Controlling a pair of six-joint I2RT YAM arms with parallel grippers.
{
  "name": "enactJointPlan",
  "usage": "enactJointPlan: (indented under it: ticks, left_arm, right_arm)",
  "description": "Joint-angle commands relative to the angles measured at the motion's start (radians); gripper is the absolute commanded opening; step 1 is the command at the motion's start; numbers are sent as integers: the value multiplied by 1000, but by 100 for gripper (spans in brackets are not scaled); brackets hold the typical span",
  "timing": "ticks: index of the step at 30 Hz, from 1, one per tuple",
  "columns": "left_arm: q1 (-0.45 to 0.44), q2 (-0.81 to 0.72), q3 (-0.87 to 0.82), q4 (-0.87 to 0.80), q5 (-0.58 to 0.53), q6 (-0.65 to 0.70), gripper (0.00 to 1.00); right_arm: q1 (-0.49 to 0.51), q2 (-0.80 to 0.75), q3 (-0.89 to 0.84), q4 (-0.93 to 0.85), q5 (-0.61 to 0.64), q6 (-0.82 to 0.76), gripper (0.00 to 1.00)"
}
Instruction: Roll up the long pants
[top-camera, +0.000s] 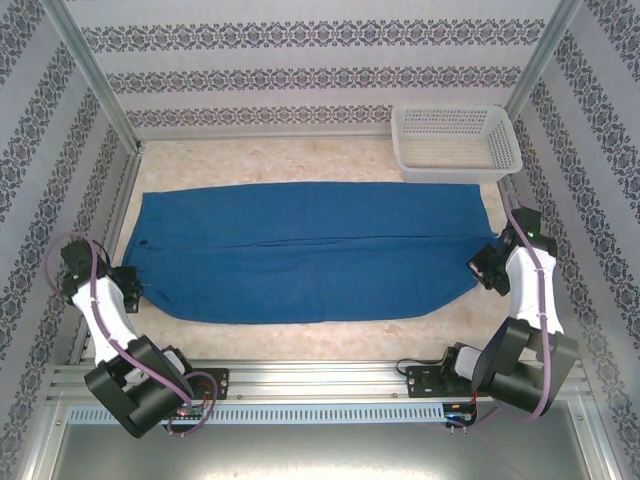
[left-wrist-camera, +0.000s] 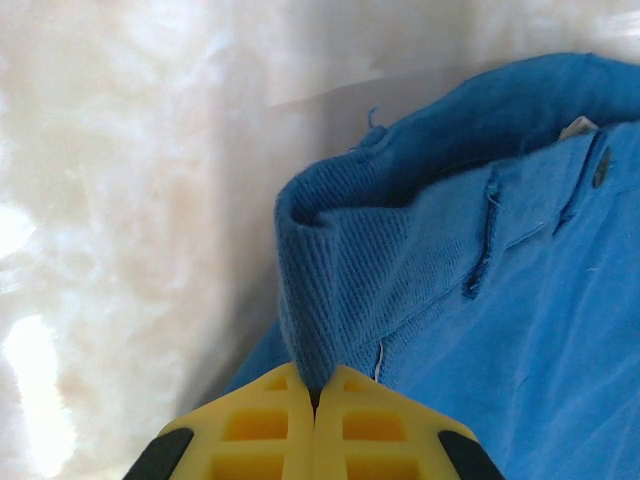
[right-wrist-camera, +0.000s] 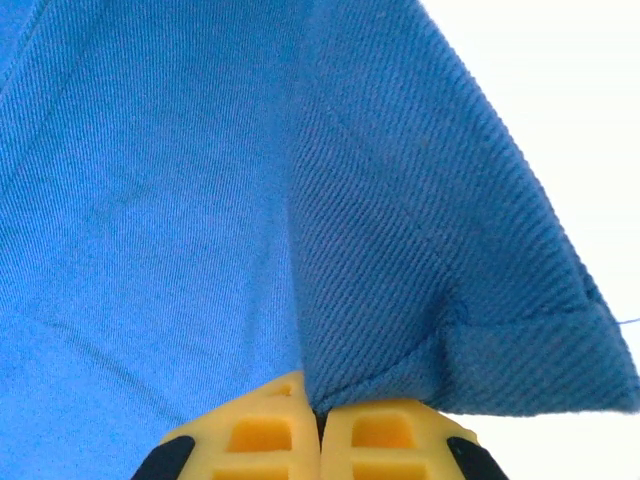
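— The left pincer (left-wrist-camera: 315, 398) is clenched on the waistband corner of the long pants (left-wrist-camera: 520, 330).
— And the right pincer (right-wrist-camera: 318, 412) pinches a hem fold; the fabric is plain royal blue with a dark centre seam, spread across the worktop (top-camera: 260, 160) with its near corners held up, waist leftward

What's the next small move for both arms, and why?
Probably lift both near corners slightly higher, to start folding leg over leg: left gripper is shut on the waistband corner, right gripper on the hem corner, and the near corners of the long pants are already raised.
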Motion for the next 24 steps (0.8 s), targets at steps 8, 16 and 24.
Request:
enactJointPlan:
  ticks: [8,16,24]
  left_arm:
    - [-2,-144,58,-252,-142,99,0]
    - [-2,-159,161,-243,-62,49,0]
    - [-2,-95,206,-132,-18,-53,0]
  right_arm:
    - [-80,-93,-4,-96,101,-27,0]
    - [-101,-85,92,-72,-23,-8,0]
    - [-65,74,344,-61,-100,0,0]
